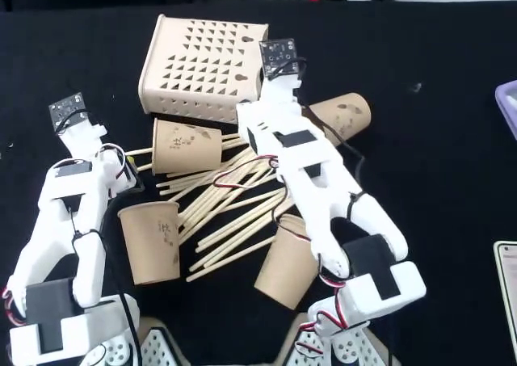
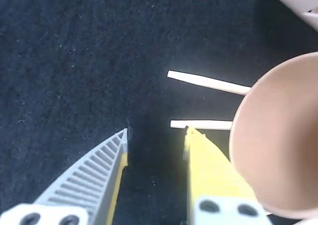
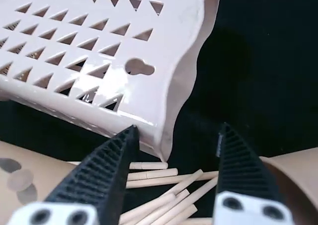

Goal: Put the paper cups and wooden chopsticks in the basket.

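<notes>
Looking at a basket (image 1: 202, 67) at the far side of the black worktop (image 1: 436, 180), apparently tipped on its side, perforated wall up, mouth toward the right arm's side. Counted four paper cups, all seemingly lying down: a cup (image 1: 186, 146) just in front of the basket, another cup (image 1: 151, 241) nearer the left arm's base, a third (image 1: 287, 261) beside the right arm's base, a fourth (image 1: 343, 115) half hidden behind the right arm. Couldn't count the wooden chopsticks (image 1: 234, 200) properly: loose overlapping heap, well over a dozen at a guess, fanned out among the cups, long axes mostly on a diagonal from between the two near cups up toward the basket's rim. Found the right claw (image 3: 178, 127) spread wide, gripping nothing, hanging over the basket's rim corner, with the sticks' far ends just beneath it. Found the left claw (image 2: 156, 130) parted too, empty, low over bare worktop, two chopstick tips just ahead and the open mouth of the cup by the basket right beside it, touching or not hard to say. Reckon the right for the sticks, being nearer, but probably needing a turn to close across that diagonal rather than along it; left for that nearest cup.
</notes>
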Action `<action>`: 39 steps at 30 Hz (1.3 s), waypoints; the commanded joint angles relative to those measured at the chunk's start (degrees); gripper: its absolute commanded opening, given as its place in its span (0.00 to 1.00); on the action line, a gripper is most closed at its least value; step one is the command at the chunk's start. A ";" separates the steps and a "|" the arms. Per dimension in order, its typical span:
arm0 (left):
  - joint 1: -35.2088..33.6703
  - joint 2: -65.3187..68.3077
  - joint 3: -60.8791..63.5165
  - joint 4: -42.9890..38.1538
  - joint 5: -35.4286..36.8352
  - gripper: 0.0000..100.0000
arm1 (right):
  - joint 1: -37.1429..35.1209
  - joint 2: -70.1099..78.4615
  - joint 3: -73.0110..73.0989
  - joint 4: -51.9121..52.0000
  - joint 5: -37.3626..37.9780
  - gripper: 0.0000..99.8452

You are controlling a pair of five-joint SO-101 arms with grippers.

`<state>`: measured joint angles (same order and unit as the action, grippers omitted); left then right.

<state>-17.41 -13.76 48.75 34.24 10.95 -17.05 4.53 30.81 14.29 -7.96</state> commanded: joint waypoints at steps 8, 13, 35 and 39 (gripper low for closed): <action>0.75 -0.26 -0.75 -0.62 0.00 0.18 | -1.14 -0.40 -3.03 -1.14 9.05 0.02; 0.66 -0.26 -0.75 -0.62 0.00 0.18 | -0.88 -2.95 -2.42 -1.05 9.41 0.01; 0.48 -0.18 -0.75 -0.62 0.00 0.18 | 1.49 -15.78 4.00 1.41 -8.35 0.25; 0.40 -0.18 -0.75 -0.62 0.00 0.18 | -0.70 -9.80 -4.35 10.90 -16.00 0.26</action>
<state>-17.41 -13.67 48.75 34.24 10.95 -15.65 -7.25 33.89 19.47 -19.38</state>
